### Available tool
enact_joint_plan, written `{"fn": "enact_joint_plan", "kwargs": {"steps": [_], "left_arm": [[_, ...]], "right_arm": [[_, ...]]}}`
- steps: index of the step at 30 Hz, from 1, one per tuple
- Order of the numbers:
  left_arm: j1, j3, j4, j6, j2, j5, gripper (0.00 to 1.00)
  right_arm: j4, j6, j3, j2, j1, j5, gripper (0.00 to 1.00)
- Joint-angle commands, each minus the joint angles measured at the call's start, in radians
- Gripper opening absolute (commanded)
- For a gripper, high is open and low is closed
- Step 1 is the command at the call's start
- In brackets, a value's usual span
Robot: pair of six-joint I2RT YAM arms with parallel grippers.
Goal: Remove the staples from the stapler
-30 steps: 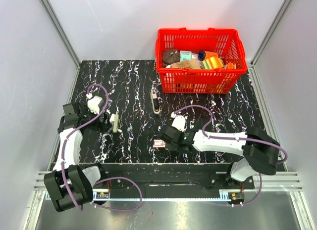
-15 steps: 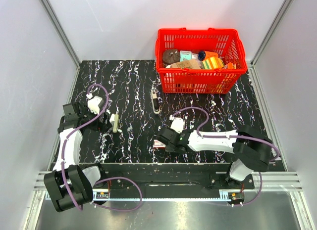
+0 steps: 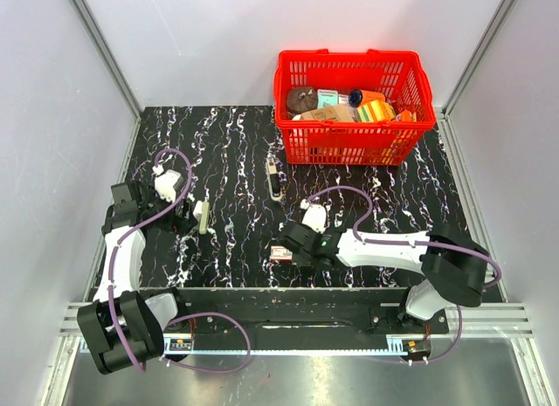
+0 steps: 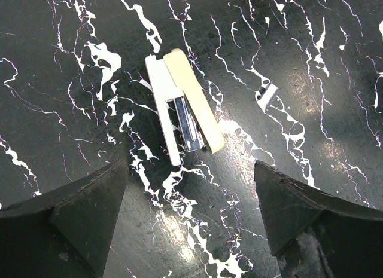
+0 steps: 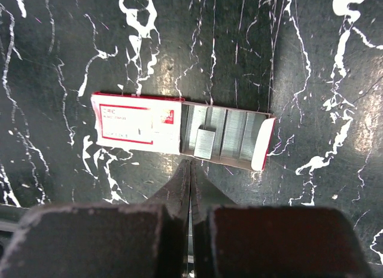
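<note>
Left tool (image 4: 190, 170) spread wide beside stapler (image 4: 182, 107), hinged open, long axis near-far; right tool (image 5: 190, 170) pinched together.

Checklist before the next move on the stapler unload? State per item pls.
1. Stapler lying opened flat: ok.
2. Magazine emptied: cannot tell.
3. Left gripper open, above the stapler's near end: ok.
4. Right gripper shut, nothing visible in it: ok.
5. Staple box slid open, strips in its tray: ok.
6. Right gripper clear of the box: cannot tell, it sits right at the tray's near edge.
</note>
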Motion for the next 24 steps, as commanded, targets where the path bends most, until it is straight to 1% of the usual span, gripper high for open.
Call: {"fn": "enact_joint_plan", "kwargs": {"steps": [1, 15, 24], "left_arm": [[0.005, -0.001, 0.013, 0.014, -0.006, 0.035, 0.91], [0.005, 0.0, 0.013, 0.02, -0.006, 0.027, 0.9], [0.005, 0.005, 0.013, 0.017, -0.002, 0.029, 0.9]], "right_arm": [[-0.001, -0.021, 0.019, -0.047, -0.022, 0.048, 0.0], [0.047, -0.027, 0.007, 0.061, -0.042, -0.012, 0.0], [-0.004, -0.048, 0.052, -0.053, -0.042, 0.044, 0.0]]}}
